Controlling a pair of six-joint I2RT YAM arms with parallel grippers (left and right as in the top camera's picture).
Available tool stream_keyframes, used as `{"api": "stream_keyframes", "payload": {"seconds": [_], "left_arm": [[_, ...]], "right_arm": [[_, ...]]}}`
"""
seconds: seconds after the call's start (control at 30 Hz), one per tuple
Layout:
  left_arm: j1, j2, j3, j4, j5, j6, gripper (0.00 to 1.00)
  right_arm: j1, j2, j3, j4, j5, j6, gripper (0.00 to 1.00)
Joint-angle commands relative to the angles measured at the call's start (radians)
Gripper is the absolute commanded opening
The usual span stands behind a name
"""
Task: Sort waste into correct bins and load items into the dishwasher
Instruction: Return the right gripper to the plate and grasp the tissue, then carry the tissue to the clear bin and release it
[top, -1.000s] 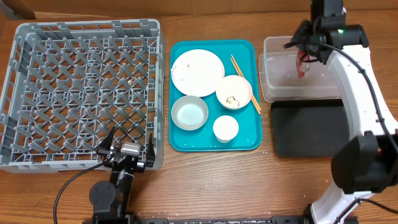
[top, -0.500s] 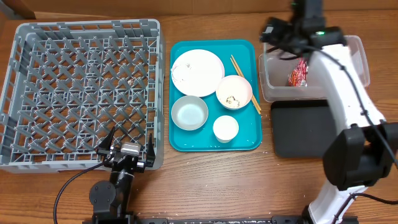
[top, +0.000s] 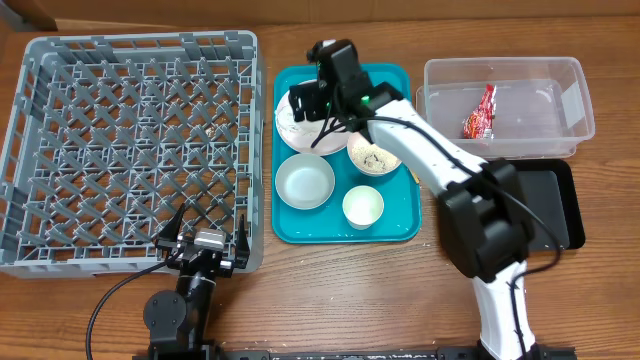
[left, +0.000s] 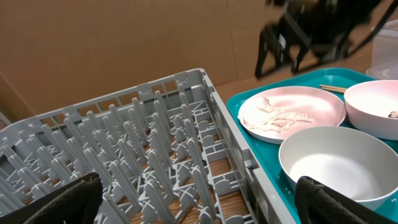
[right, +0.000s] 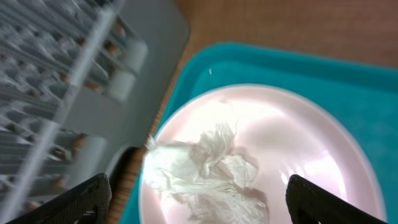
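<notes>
My right gripper (top: 311, 100) hangs open over the round white plate (top: 293, 130) on the teal tray. In the right wrist view the crumpled white paper (right: 205, 168) lies on the plate (right: 305, 137), between the spread jaws of the right gripper (right: 199, 202) and below them. The red wrapper (top: 478, 112) lies in the clear tub (top: 570, 100). Beside the plate stand a pale-blue bowl (top: 305, 182), a white bowl with rice grains (top: 375, 157) and a white cup (top: 362, 206). My left gripper (top: 205, 236) rests open at the grey dish rack's (top: 120, 130) near edge.
The black tray (top: 555, 210) lies in front of the clear tub, partly under my right arm. The teal tray (top: 395, 232) sits between rack and tub. Chopsticks (left: 333, 89) show at the plate's far side in the left wrist view.
My right gripper opened and dropped the red wrapper into the clear tub, then swung left to above the plate. The left arm has not moved.
</notes>
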Motion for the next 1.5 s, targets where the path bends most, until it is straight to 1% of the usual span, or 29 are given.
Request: {"api": "stream_keyframes", "payload": {"seconds": [0.0, 0.1, 0.27, 0.4, 0.53, 0.63, 0.67, 0.7, 0.73, 0.77, 0.8, 0.93, 1.07, 1.23, 1.37, 1.47], "left_arm": [[0.010, -0.010, -0.005, 0.001, 0.008, 0.019, 1.00], [0.010, -0.010, -0.005, 0.001, 0.008, 0.019, 1.00], [0.010, -0.010, -0.005, 0.001, 0.008, 0.019, 1.00], [0.010, -0.010, -0.005, 0.001, 0.008, 0.019, 1.00], [0.010, -0.010, -0.005, 0.001, 0.008, 0.019, 1.00], [0.010, -0.010, -0.005, 0.001, 0.008, 0.019, 1.00], [0.010, -0.010, -0.005, 0.001, 0.008, 0.019, 1.00], [0.010, -0.010, -0.005, 0.001, 0.008, 0.019, 1.00], [0.010, -0.010, -0.005, 0.001, 0.008, 0.019, 1.00], [0.010, -0.010, -0.005, 0.001, 0.008, 0.019, 1.00], [0.010, -0.010, -0.005, 0.001, 0.008, 0.019, 1.00], [0.010, -0.010, -0.005, 0.001, 0.008, 0.019, 1.00], [0.010, -0.010, -0.005, 0.001, 0.008, 0.019, 1.00], [0.010, -0.010, -0.005, 0.001, 0.008, 0.019, 1.00], [0.010, -0.010, -0.005, 0.001, 0.008, 0.019, 1.00], [0.010, -0.010, -0.005, 0.001, 0.008, 0.019, 1.00]], "right_arm": [[0.018, 0.043, 0.013, 0.028, -0.008, -0.027, 0.90], [0.018, 0.081, 0.013, 0.048, -0.051, -0.027, 0.87], [0.018, 0.128, 0.013, 0.069, -0.056, -0.027, 0.79], [0.018, 0.151, 0.012, 0.073, -0.055, -0.027, 0.70], [0.018, 0.174, 0.011, 0.076, -0.027, -0.026, 0.57], [0.018, 0.181, 0.006, 0.072, 0.000, -0.026, 0.45], [0.018, 0.181, 0.005, 0.071, 0.002, -0.026, 0.40], [0.018, 0.181, 0.005, 0.071, 0.002, -0.026, 0.29], [0.018, 0.181, 0.005, 0.069, 0.003, -0.026, 0.15], [0.018, 0.181, 0.005, 0.069, 0.008, -0.022, 0.08], [0.018, 0.181, 0.005, 0.069, 0.009, -0.022, 0.04], [0.010, 0.170, 0.027, 0.038, 0.008, -0.018, 0.04], [-0.011, 0.114, 0.092, -0.061, 0.008, 0.008, 0.04], [-0.048, -0.011, 0.213, -0.240, 0.008, 0.009, 0.04], [-0.104, -0.111, 0.282, -0.382, 0.024, 0.035, 0.04], [-0.176, -0.183, 0.292, -0.475, 0.035, 0.093, 0.04]]}}
